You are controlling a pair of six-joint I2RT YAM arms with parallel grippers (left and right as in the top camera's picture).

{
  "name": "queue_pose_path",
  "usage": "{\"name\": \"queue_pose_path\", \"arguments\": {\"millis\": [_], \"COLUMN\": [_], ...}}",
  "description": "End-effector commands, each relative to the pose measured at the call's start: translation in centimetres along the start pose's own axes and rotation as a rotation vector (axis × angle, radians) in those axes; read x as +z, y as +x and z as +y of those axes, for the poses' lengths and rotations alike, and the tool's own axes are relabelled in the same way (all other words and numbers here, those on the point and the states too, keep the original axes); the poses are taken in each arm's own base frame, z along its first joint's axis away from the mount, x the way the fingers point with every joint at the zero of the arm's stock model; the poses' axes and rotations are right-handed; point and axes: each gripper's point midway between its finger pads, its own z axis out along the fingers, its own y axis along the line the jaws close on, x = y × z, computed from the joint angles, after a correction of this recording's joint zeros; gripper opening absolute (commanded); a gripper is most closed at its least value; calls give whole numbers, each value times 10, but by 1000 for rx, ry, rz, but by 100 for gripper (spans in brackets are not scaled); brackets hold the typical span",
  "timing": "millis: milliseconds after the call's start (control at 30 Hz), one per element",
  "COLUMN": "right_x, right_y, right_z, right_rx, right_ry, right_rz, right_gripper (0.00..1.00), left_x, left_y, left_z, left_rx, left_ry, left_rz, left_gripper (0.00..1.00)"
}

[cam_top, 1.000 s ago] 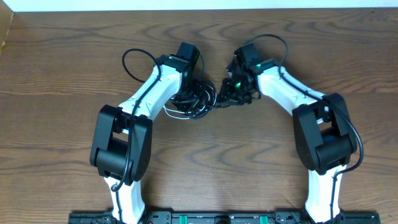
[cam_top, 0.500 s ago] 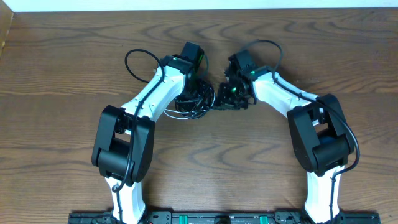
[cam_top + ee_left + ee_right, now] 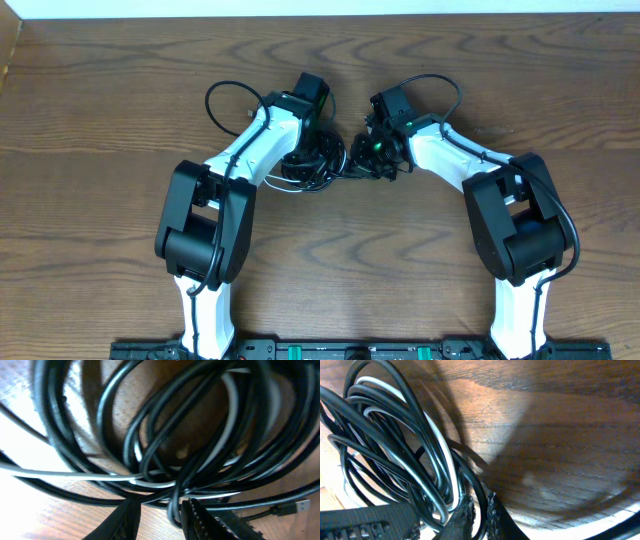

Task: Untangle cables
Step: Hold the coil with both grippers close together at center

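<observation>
The cables (image 3: 316, 164), black strands with one white, lie as a tangled coil on the table (image 3: 110, 90), centre and toward the far side, between both arms. The right gripper (image 3: 479, 512), at the coil's right edge, is clenched on a strand. The left gripper (image 3: 159, 519) straddles a black strand with its jaws slightly apart; whether it grasps the strand cannot be told.

The overhead camera looks straight down from well above the brown wooden worktop (image 3: 100, 150), near side lowest in view. Each wrist camera sits low and very near, looking past its own tool, left tool (image 3: 162, 507) and right tool (image 3: 479, 502), down at the wood. All three share the tangle of thin black and white cables (image 3: 315, 168) mid-worktop.
</observation>
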Motion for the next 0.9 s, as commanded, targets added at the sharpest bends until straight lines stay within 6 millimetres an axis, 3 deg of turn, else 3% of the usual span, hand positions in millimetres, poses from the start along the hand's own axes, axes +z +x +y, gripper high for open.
{"name": "queue_pose_path", "arguments": {"millis": [0,533,700,867], "right_x": [12,12,12,12], "right_y": [8,8,8,9], "right_z": [-26,-26,-26,-26], "right_rx": [46,45,45,45], "right_ry": [80,80,80,80], "right_rz": [15,15,15,15], "right_gripper": [8,8,7,6], "left_x": [5,14,14,14], "left_y": [-7,-1,0,-1], "left_z": [-1,-9,-9,-9], "left_rx": [0,2,4,4], "left_ry": [-6,3,3,2], "left_rz": [-34,-63,-63,-66], "left_gripper": [33,33,24,23]}}
